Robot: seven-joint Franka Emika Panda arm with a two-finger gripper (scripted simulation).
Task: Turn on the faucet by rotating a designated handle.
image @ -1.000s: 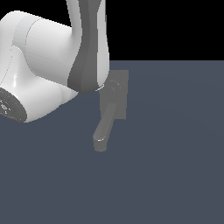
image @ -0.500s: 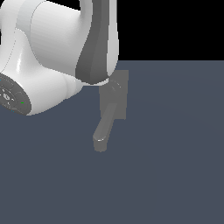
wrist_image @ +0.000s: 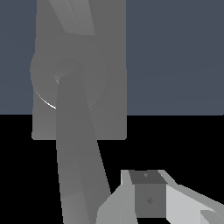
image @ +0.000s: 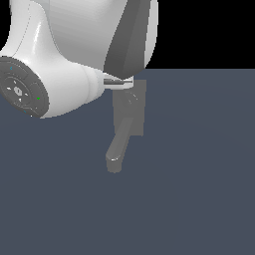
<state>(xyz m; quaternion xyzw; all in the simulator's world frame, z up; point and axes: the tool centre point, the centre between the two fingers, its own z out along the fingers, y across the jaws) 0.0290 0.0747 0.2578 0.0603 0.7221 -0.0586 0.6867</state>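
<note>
Showing matte grey faucet (image: 128, 117), flat rectangular plate | long lever handle (image: 117, 152) | fingers (wrist_image: 151, 199): state unclear

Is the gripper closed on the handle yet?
Cannot tell. The wrist view shows one gripper finger beside a long grey bar, and the arm hides the gripper in the exterior view.

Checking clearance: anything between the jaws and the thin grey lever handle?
Nothing: in the wrist view one light-grey fingertip sits right beside the thin flat grey lever handle, with no object between them. The exterior view hides it.
</note>
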